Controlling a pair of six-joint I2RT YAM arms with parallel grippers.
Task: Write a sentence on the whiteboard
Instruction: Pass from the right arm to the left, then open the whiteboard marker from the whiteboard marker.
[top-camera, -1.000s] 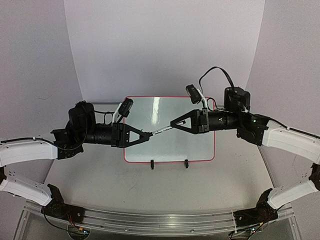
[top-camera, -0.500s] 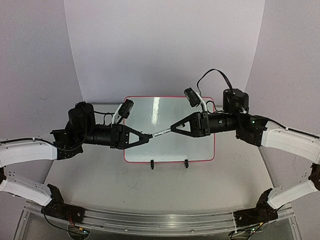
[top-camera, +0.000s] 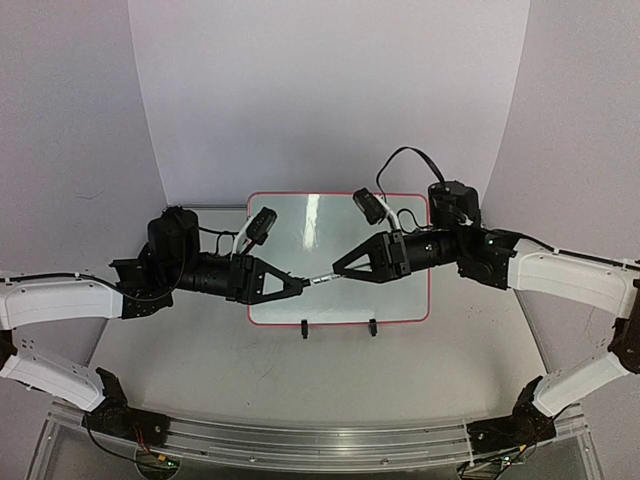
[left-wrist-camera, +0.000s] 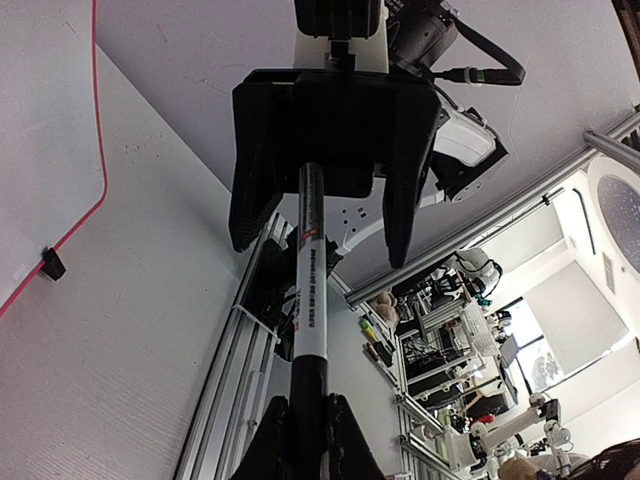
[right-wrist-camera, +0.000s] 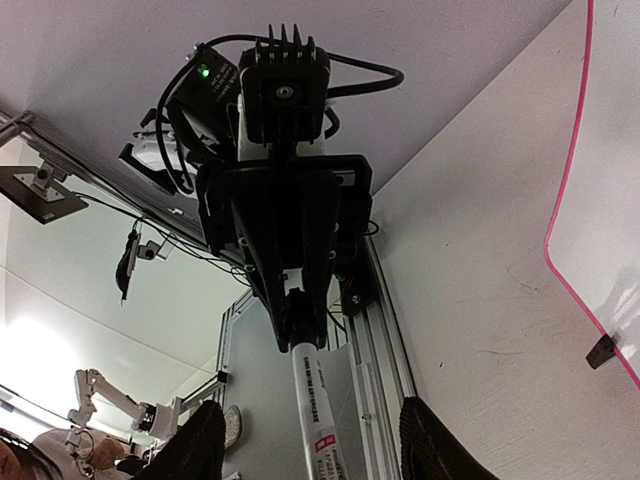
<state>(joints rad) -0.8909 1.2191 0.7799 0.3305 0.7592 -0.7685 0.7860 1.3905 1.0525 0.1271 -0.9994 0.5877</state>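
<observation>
Whiteboard (top-camera: 395, 300) stands upright on the counter (top-camera: 200, 370), centred between the arms and behind both tools; its long axis runs left to right, its clip feet (top-camera: 304, 327) toward the arm bases; no writing shows on it. Left tool (top-camera: 300, 284) is clamped on one end of the marker (top-camera: 318, 279); right tool (top-camera: 335, 272) is spread wide, fingers (right-wrist-camera: 205, 445) straddling the other end without gripping (both wrist views agree). Marker axis runs roughly parallel to the board's long axis, in front of it; neither end faces the board, so tilting toward it is judged necessary before writing.
</observation>
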